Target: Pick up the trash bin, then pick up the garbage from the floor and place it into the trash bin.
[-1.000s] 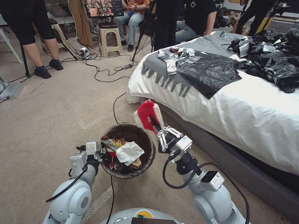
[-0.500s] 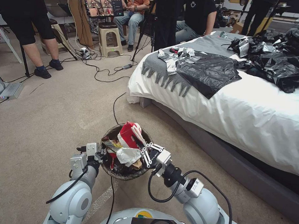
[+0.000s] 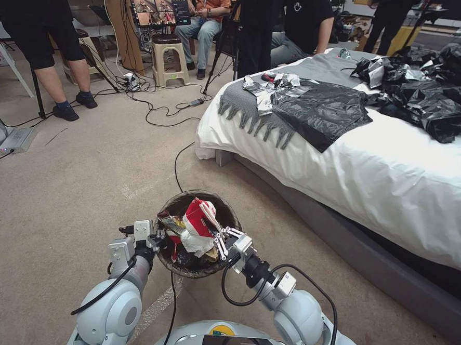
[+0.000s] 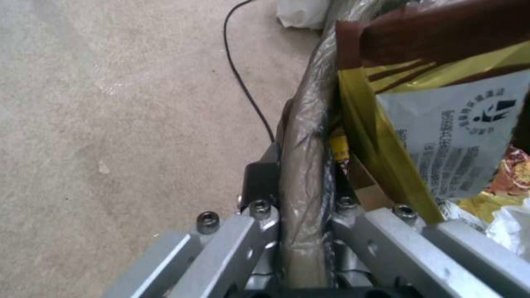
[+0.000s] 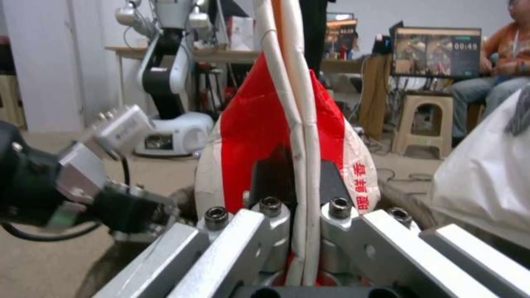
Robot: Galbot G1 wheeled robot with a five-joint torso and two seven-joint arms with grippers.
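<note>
- Right hand (image 3: 212, 233) is clamped on a flattened red-and-white paper cup (image 3: 197, 217); in the right wrist view the cup's crushed white rim (image 5: 295, 124) runs straight up between the closed fingers (image 5: 338, 182).
- Cup sits over the mouth of the trash bin (image 3: 172, 206), its lower end among the litter already inside.
- Bin contents: yellow snack wrapper (image 3: 172, 224), white tissue (image 3: 195, 243), a tan scrap beside it; pile reaches rim level.
- Left hand (image 3: 156, 236) is pinched on the bin's near-left rim; left wrist view shows the brown bag liner (image 4: 301, 165) squeezed between both fingers, with the yellow wrapper (image 4: 381, 145) just inside.
- Bin is held above the carpet floor (image 3: 73, 184), in front of the robot and near the bed (image 3: 387, 171).
- Right arm is bent in close, forearm pointing forward and left toward the bin; left arm reaches forward, wrist level with the rim.
- Versus 1.0 s ago: cup was held high, right of the bin; it has since swung left and been lowered to the pile, still gripped. Bin and left hand unchanged.
- Black plastic bags (image 3: 323, 110) with foil sheets lie on the bed.
</note>
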